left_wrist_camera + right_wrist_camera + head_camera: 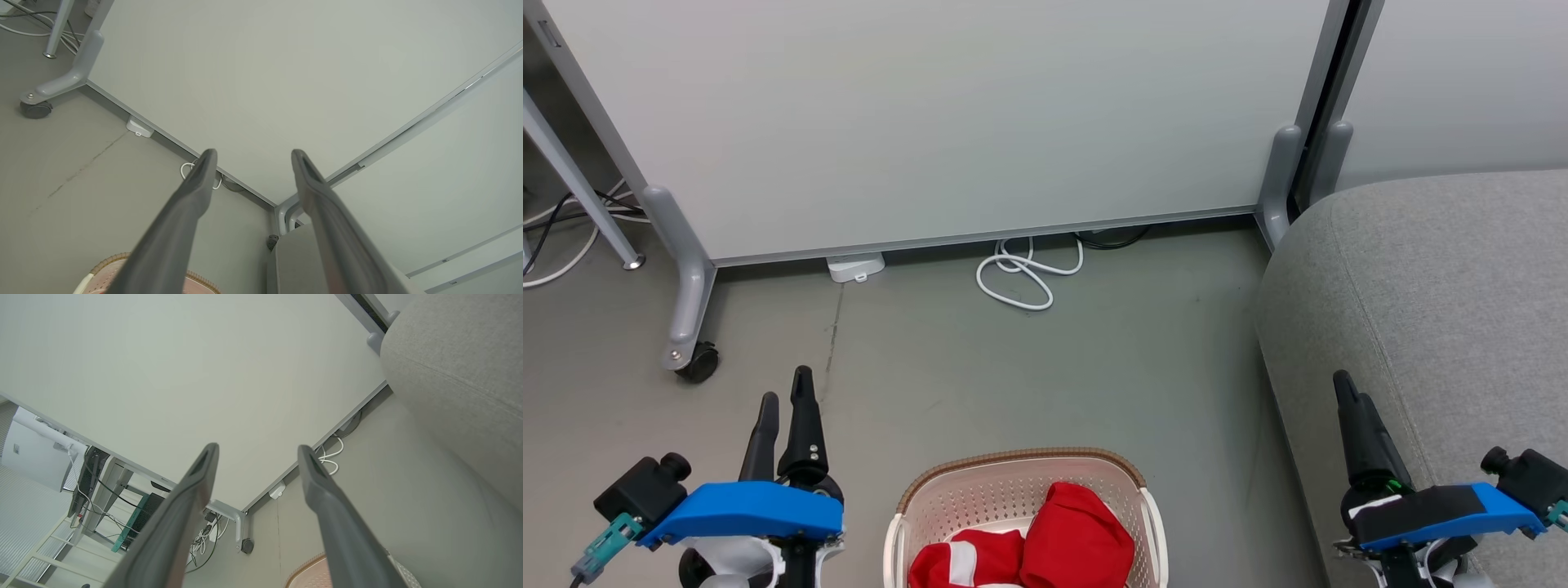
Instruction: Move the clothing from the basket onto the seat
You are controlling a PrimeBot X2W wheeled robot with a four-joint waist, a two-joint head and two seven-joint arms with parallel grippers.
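Both red garments of the clothing (1054, 543) lie bunched together in the basket (1021, 454), which stands on the floor at the bottom edge of the head view, between the two arms and just beside the grey sofa (1445, 269). Nothing has been moved to the sofa yet. The left pincer (786, 388) hangs over bare floor to the basket's left, its fingers parted and holding nothing. The right pincer (1343, 384) hovers over the sofa's front edge, and its wrist view shows it equally open and empty. The main risk, as I judge it, is the reach down: a finger could catch the brown rim or a hole in the wall and drag or tip the basket (it looks light). Because the garments press against each other, a shallow pinch may take only a fold, or lift both at once and drop one on the floor between basket and sofa. The sofa's edge is rounded, so cloth let go too near it could slide off. The looped white cable (1025, 278) lies well apart. No brand, label or writing can be read anywhere.
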